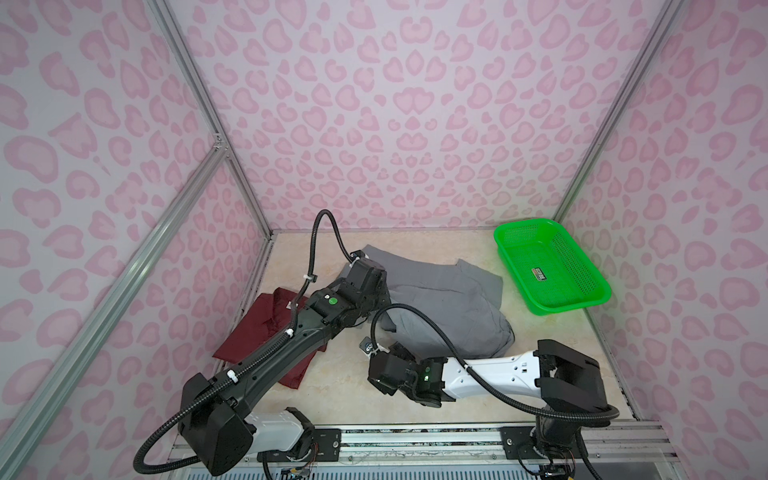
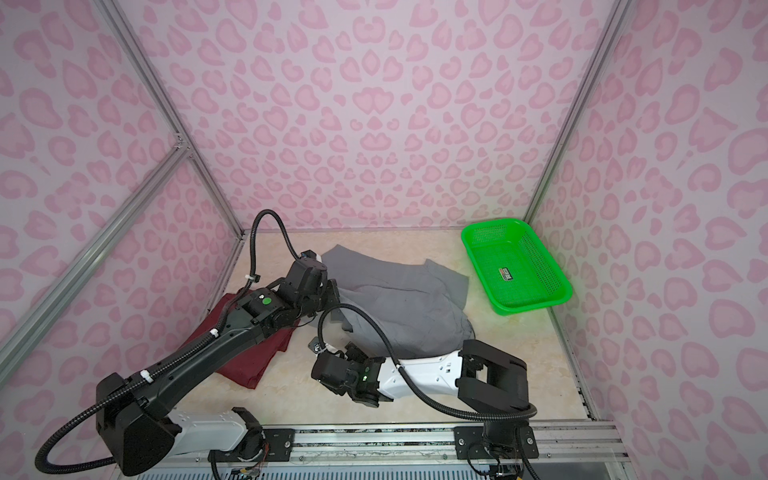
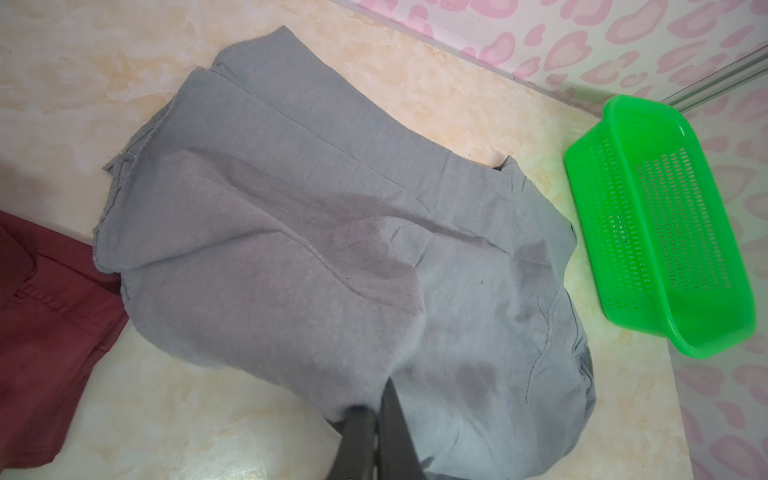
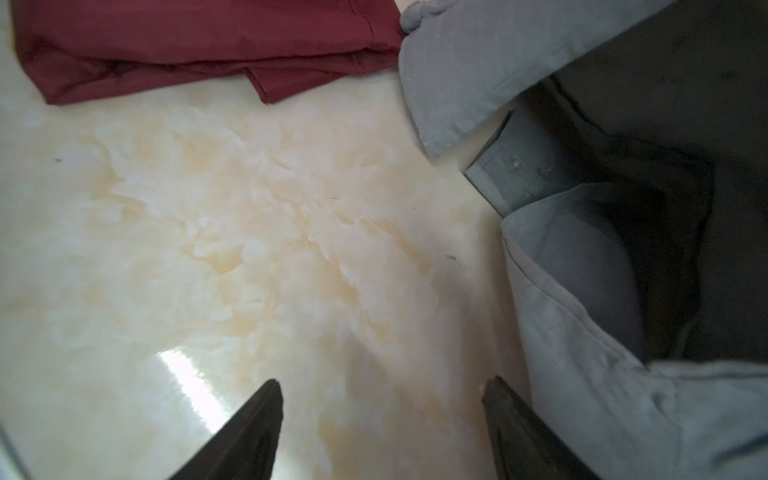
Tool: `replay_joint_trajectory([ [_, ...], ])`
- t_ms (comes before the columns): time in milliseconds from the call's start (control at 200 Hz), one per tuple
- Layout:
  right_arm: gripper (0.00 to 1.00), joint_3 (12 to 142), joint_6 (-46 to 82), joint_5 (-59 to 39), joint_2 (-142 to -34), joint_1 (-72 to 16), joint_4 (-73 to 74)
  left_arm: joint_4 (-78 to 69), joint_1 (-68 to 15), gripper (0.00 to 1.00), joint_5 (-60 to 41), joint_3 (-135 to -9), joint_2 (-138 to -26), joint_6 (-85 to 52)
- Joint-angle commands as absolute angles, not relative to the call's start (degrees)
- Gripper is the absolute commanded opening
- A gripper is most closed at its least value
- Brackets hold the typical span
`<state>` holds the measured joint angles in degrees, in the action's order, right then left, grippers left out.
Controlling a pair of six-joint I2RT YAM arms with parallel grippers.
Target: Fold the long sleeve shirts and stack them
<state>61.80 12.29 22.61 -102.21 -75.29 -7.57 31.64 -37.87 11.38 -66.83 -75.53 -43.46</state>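
Observation:
The grey long sleeve shirt lies crumpled at the middle of the marbled table in both top views. My left gripper is shut on a fold at the grey shirt's near-left edge, the cloth bunched round the fingertips. The maroon shirt lies folded at the left, partly under my left arm. My right gripper is open and empty, low over bare table just left of the grey shirt's front edge, one finger close beside the cloth. The maroon shirt lies beyond it.
A bright green perforated basket stands empty at the back right corner, close to the grey shirt. Pink patterned walls enclose the table on three sides. Bare tabletop shows between the two shirts near the front.

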Motion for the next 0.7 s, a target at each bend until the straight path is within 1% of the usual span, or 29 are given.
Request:
replay_joint_trajectory([
  [0, 0.77, 62.40, 8.00, 30.87, -105.45, -73.85, -4.27, 32.44, -37.30, 0.04, 10.72, -66.75, -75.58, -42.47],
  [155, 0.76, 60.69, 10.25, 34.86, -108.35, -69.92, -2.28, 32.70, -36.57, 0.04, 10.29, -66.62, -75.19, -42.27],
  [285, 0.74, 60.03, 8.55, 40.13, -110.73, -68.05, 0.84, 32.71, -36.09, 0.04, 9.59, -66.75, -75.06, -42.10],
  [340, 0.74, 58.97, 8.52, 39.55, -110.58, -66.62, 3.25, 32.71, -35.97, 0.04, 9.28, -66.61, -75.05, -42.10],
  [366, 0.72, 58.88, 9.62, 38.16, -110.58, -65.32, 3.25, 32.82, -35.95, 0.04, 9.16, -66.54, -74.97, -42.08],
  [446, 0.61, 57.60, 11.16, 32.86, -110.22, -62.05, 4.56, 33.05, -35.76, 0.04, 9.17, -66.29, -74.63, -41.92],
  [486, 0.51, 57.31, 11.60, 31.31, -110.09, -61.05, 4.61, 33.18, -35.64, 0.04, 9.23, -66.06, -74.24, -41.84],
  [491, 0.51, 57.31, 11.60, 31.31, -110.09, -61.05, 4.61, 33.16, -35.62, 0.04, 9.27, -66.03, -74.21, -41.79],
  [511, 0.46, 57.00, 11.59, 30.31, -109.89, -60.47, 4.78, 33.14, -35.53, 0.04, 9.38, -65.81, -73.97, -41.81],
  [606, 0.28, 55.81, 10.45, 27.83, -108.72, -59.78, 5.82, 33.14, -34.70, 0.04, 9.40, -64.92, -72.89, -41.62],
  [696, 0.07, 55.44, 9.85, 26.32, -107.49, -59.95, 5.63, 33.23, -33.89, 0.04, 9.06, -64.78, -72.49, -41.40],
])
